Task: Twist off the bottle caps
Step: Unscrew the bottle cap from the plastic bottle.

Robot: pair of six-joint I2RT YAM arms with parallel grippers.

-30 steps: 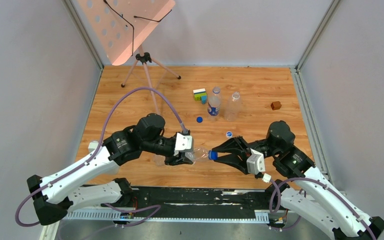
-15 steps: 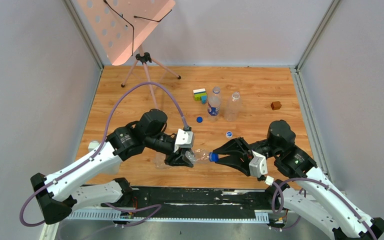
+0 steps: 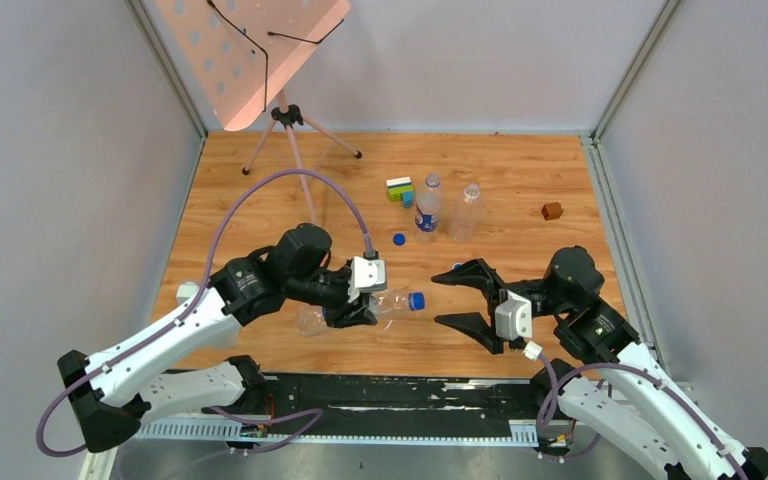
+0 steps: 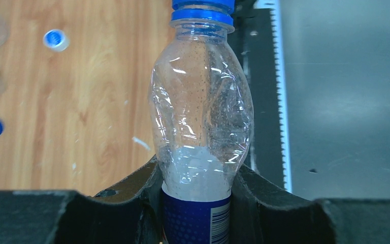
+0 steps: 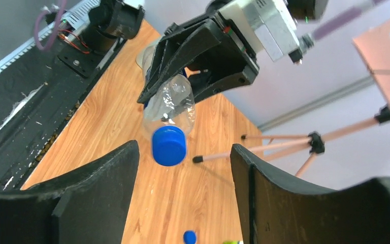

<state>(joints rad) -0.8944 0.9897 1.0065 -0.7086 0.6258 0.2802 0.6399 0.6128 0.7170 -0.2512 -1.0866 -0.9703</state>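
My left gripper (image 3: 362,303) is shut on a clear crinkly bottle (image 3: 390,305) with a blue label, held on its side above the table. Its dark blue cap (image 3: 416,300) points right. My right gripper (image 3: 441,298) is open and empty, its jaws spread wide just right of the cap, not touching it. In the left wrist view the fingers clamp the bottle (image 4: 200,112) at the label, cap (image 4: 203,7) at the top edge. In the right wrist view the cap (image 5: 169,146) sits ahead, between the open fingers (image 5: 106,173).
Two more bottles (image 3: 428,208) (image 3: 467,210) stand upright at the back. Loose caps lie on the wood: a blue one (image 3: 398,239) and a whitish one (image 3: 457,266). A toy block cluster (image 3: 399,189), brown cube (image 3: 552,211) and tripod (image 3: 295,125) stand farther back.
My right gripper was closed around the bottle's cap; it has let go and opened wide. The left gripper moved the bottle slightly.
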